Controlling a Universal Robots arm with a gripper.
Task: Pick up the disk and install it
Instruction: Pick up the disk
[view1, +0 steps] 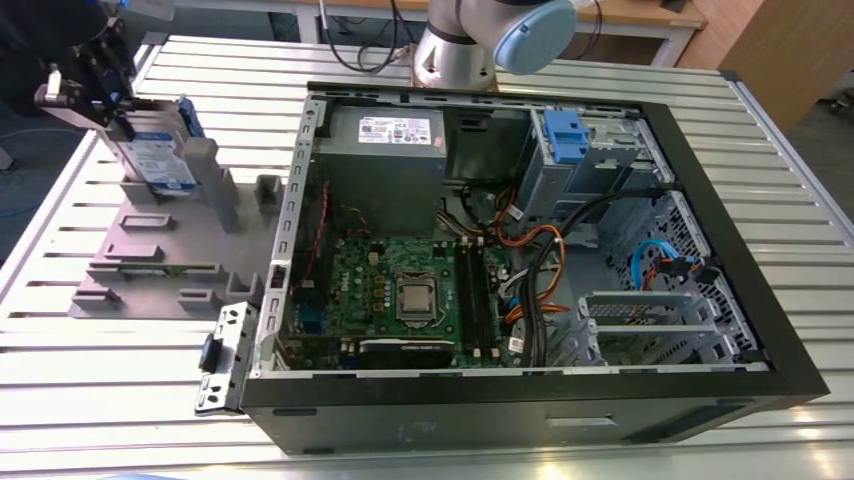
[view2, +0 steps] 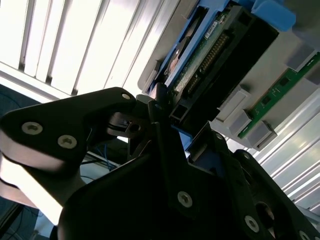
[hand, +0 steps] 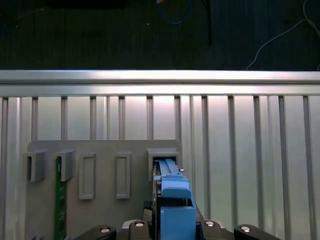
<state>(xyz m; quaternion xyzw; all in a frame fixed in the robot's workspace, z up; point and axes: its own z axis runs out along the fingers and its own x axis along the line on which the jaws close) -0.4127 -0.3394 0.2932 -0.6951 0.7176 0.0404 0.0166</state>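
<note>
Pickup step: hand (view1: 115, 118) pinches the disk (view1: 158, 160), standing upright in the grey holder (view1: 147, 245) at the exterior view's upper left; freeing it calls for a straight upward pull.

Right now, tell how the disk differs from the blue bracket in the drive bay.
The disk stands upright at the grey holder, outside the computer case; the blue bracket sits inside it, on the drive bay. The disk is silver metal with a label and blue rails; the bracket is plain blue plastic. The gripper is at the disk's upper end, far from the bracket. Both show blue plastic.
</note>
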